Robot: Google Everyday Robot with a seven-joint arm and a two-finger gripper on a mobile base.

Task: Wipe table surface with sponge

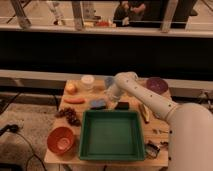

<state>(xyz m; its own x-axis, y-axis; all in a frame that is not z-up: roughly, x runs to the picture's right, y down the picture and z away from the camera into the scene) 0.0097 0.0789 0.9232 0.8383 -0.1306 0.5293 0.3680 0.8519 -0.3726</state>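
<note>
The light tan wooden table surface (81, 107) holds several items. A blue sponge (98, 104) lies on it just behind the green tray (111, 136), left of a small black block (121, 105). My white arm reaches in from the lower right. My gripper (111, 94) hangs just behind and slightly right of the sponge, close above the tabletop. It does not hold the sponge.
A white cup (87, 81), a yellow-orange fruit (71, 88), a carrot (74, 100), dark grapes (69, 115) and an orange bowl (61, 140) are on the left. A purple bowl (156, 85) and a banana (144, 112) are on the right. A dark railing wall stands behind.
</note>
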